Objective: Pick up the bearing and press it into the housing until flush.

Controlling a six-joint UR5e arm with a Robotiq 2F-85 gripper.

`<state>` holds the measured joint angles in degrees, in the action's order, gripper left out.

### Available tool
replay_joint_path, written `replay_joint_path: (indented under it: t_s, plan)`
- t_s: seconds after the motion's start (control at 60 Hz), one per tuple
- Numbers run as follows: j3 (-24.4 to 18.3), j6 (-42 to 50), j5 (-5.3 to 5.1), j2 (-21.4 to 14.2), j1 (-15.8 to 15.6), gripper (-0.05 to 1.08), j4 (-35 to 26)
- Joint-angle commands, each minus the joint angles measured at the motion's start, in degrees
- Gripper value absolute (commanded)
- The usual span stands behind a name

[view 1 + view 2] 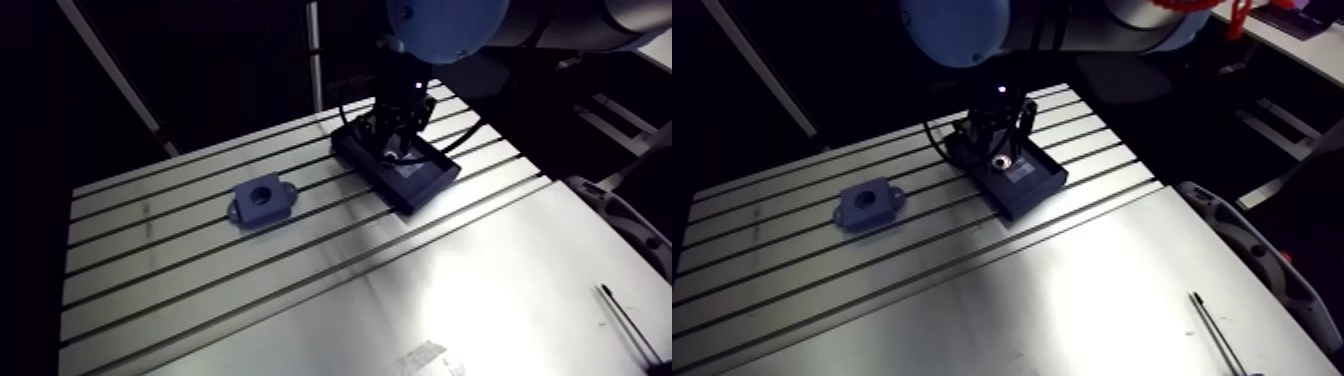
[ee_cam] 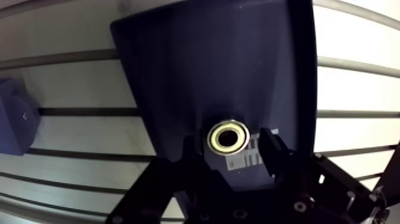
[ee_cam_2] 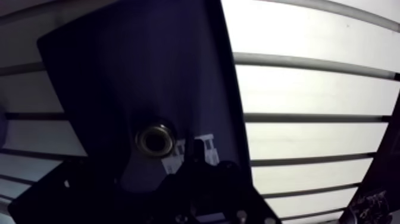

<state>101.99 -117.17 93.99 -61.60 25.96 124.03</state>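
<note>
- The gripper is hanging low over the tray with its two fingers spread apart. They are holding nothing, and a narrow gap is showing on each side between finger and ring.
- The bearing, a pale metal ring with a dark bore, is lying flat on the tray floor, right between the fingers and not yet lifted.
- A white label is sitting just beside the bearing, partly hidden by one finger.
- The dark, shallow tray is resting on the slotted worktop, under the wrist.
- The blue housing, with its round bore facing up and an ear at each side, is lying on the worktop well apart from the tray.
- Judging by this, the pick-up is under way, at the point just before the grasp. Carrying and pressing are not yet begun.
- The next move is calling for the fingers to close squarely on the ring's outer rim. Then comes a straight lift clear of the tray wall, keeping the bearing level so it can meet the housing bore without cocking.
</note>
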Motion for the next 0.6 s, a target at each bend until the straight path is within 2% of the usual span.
replay_joint_path:
  t_s: [0.017, 0.6]
  plan:
    - [0.01, 0.48, 0.01, 0.74, -0.10, 0.41, 0.29]
    - [-0.17, 0.67, 0.01, 0.92, -0.11, 0.42, 0.29]
